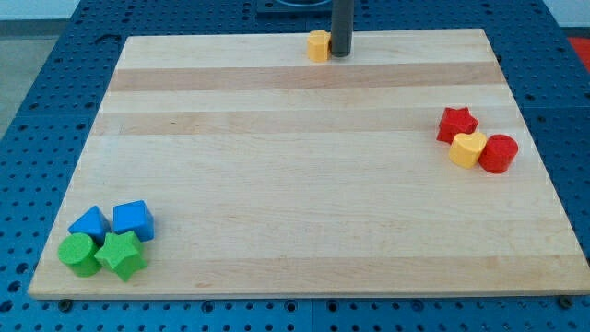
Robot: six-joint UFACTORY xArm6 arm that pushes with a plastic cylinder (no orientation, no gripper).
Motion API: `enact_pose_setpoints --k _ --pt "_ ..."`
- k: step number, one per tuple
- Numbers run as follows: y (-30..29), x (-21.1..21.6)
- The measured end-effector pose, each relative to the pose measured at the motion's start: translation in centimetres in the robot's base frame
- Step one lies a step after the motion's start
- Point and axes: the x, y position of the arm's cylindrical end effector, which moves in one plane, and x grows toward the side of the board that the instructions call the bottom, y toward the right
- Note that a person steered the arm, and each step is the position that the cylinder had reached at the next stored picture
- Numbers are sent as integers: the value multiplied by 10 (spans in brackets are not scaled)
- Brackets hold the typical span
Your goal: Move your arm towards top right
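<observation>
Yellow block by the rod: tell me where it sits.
The yellow block sits at the board's top edge, just right of centre in the view, immediately left of my tip.

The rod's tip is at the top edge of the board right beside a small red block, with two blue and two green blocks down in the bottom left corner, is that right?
Not quite: the block beside my tip is yellow, not red. The camera view shows the small yellow block just on the view's left of the tip at the board's top edge. The blue blocks and green blocks are indeed at bottom left.

Lab bench: wooden board (304,184) on blue perforated table (37,111)
</observation>
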Motion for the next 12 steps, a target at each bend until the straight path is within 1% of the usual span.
enact_pose_setpoints --k 3,5,7,10,12 --pt "-14 0" --pt "45 0" --pt "45 0" --pt "117 0" --pt "161 15"
